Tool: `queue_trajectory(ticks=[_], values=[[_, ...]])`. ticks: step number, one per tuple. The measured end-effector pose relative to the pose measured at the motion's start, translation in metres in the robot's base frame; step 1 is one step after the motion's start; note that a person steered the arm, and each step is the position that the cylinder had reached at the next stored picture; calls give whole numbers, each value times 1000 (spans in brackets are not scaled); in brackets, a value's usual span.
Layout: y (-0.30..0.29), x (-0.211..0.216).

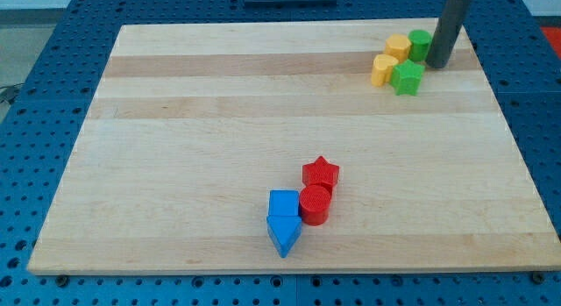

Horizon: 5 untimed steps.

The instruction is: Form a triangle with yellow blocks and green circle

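Two yellow blocks sit at the view's top right: one yellow block [399, 48] above and another yellow block [384, 69] just below-left of it. The green circle [419, 45] touches the upper yellow block on its right side. A green star [407, 78] lies right of the lower yellow block, below the circle. My tip [438, 62] stands immediately right of the green circle and above-right of the green star, touching or nearly touching the circle. The rod rises up out of the view's top.
A red star [321, 174], a red cylinder [315, 204], a blue square block [283, 203] and a blue pointed block [283, 233] cluster at the view's lower middle. The wooden board [219, 122] lies on a blue perforated table; its right edge is close to my tip.
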<state>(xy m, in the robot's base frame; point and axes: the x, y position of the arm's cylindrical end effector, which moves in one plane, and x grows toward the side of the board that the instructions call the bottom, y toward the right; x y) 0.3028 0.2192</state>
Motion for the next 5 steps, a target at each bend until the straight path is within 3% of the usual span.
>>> queue_trajectory(ticks=[5], values=[[-106, 0]])
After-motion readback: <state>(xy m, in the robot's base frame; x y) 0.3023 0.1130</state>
